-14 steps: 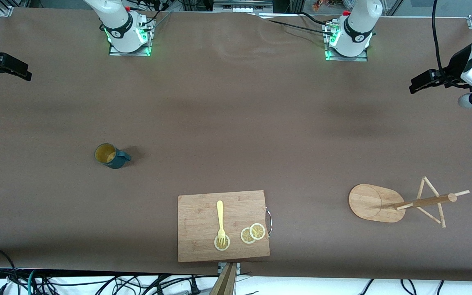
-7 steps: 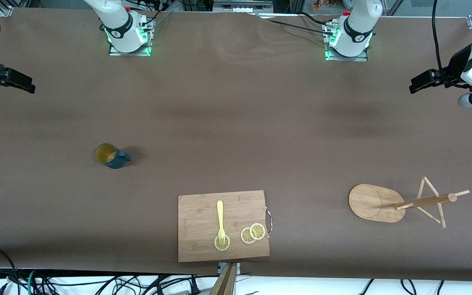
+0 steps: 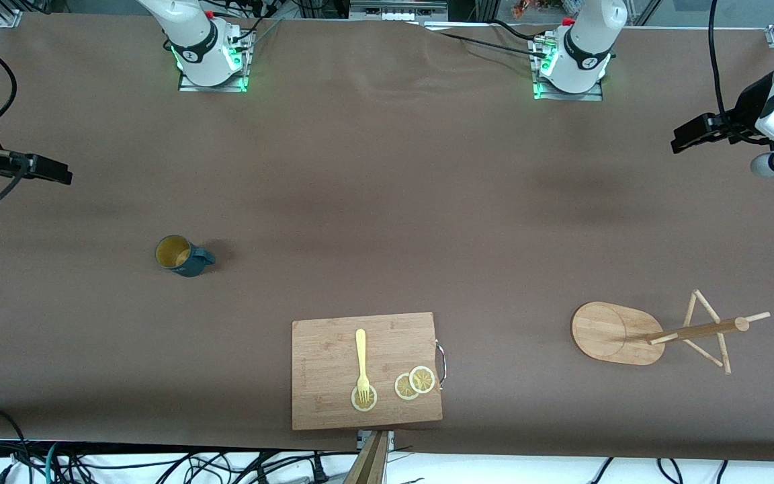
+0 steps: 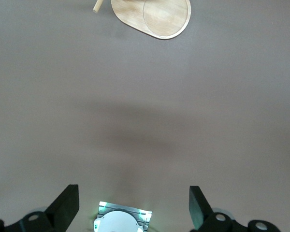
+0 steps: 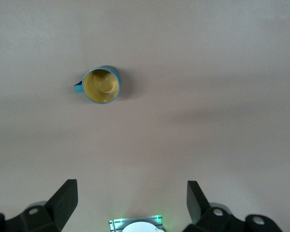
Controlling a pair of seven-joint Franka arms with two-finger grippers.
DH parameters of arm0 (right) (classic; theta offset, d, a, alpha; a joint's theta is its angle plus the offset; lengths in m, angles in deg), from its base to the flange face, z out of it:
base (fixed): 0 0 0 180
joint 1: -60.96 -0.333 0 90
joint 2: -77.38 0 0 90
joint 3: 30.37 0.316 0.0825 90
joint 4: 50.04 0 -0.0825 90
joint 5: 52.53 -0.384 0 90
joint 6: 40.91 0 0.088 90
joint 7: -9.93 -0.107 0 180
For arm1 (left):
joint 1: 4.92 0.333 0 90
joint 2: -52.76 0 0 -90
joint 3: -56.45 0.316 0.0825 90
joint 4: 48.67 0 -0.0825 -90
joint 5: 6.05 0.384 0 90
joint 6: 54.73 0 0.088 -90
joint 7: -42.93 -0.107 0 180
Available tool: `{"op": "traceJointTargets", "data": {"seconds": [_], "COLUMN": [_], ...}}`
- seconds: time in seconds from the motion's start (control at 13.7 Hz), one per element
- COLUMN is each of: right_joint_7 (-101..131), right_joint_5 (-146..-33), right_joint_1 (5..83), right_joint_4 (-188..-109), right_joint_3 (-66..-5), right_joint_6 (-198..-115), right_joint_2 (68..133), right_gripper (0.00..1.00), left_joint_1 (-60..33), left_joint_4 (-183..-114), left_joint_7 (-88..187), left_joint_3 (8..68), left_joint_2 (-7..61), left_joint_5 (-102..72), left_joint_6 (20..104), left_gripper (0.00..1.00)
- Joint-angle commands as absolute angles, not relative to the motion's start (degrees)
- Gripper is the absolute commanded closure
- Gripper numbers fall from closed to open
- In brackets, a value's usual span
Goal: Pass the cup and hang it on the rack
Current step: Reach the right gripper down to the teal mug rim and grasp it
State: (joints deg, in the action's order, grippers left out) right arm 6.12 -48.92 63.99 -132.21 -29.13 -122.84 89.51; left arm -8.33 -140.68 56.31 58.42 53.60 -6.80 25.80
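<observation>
The cup stands upright on the desk toward the right arm's end, handle pointing toward the left arm's end, yellowish interior showing. The rack stands toward the left arm's end on its oval base, nearer the front camera than the cup. Between them, nearest the camera, a cutting board carries a fork and lemon slices. The right pincer hangs released above bare desk near the cup, holding nothing. The left pincer hangs released, empty, above the desk well short of the rack.
</observation>
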Motion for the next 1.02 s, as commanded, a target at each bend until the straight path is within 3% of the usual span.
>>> {"op": "traceJointTargets", "data": {"seconds": [0.0,0.36,0.66,0.95], "right_joint_7": [5.97,5.97,5.89,5.89], "right_joint_5": [-49.71,-49.81,-49.89,-49.81], "right_joint_1": [64.73,64.56,64.38,64.3], "right_joint_4": [-131.95,-133.7,-146.51,-153.03], "right_joint_3": [-28.79,-28.7,-28.26,-28.18], "right_joint_6": [-125.63,-134.23,-149.51,-158.05], "right_joint_2": [94.06,101.18,101.2,101.28], "right_gripper": [0.0,0.0,0.0,0.0], "left_joint_1": [-8.44,-8.44,-8.35,-8.35], "left_joint_4": [-139.2,-139.2,-139.11,-139.11], "left_joint_7": [55.23,55.23,55.23,55.14], "left_joint_3": [58.3,58.39,58.39,58.39], "left_joint_2": [53.28,53.28,53.2,53.28], "left_joint_5": [-5.61,-5.52,-5.52,-5.61], "left_joint_6": [24.37,24.46,24.46,24.46], "left_gripper": [0.0,0.0,0.0,0.0]}}
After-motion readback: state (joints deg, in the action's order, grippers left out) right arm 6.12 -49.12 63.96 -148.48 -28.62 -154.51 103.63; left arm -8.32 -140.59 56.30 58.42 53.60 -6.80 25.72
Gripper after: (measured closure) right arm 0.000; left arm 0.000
